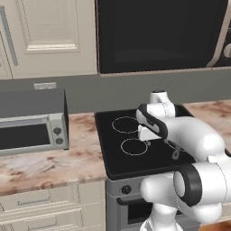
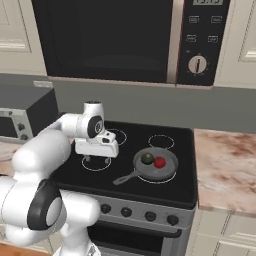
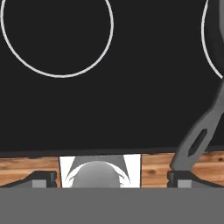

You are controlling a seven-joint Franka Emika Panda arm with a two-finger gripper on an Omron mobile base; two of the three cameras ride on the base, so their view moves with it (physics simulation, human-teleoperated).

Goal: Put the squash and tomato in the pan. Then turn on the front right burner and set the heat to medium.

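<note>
Below, the wide-open, empty pincer (image 3: 109,177) is hovering over the stove's front edge, with the pan's handle lying lower right.

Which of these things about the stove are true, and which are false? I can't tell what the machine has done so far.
1. The squash and the tomato both lie in the pan. True.
2. The pan sits on the counter beside the stove. False: it sits on the front right burner ring of the black stove top.
3. The gripper holds the tomato. False: it hangs over the left burners with nothing between its fingers.
4. The pan's handle points toward the front edge of the stove. True.
5. A toaster oven stands on the counter left of the stove. True.
6. The microwave door stands open. False: it is closed.
</note>
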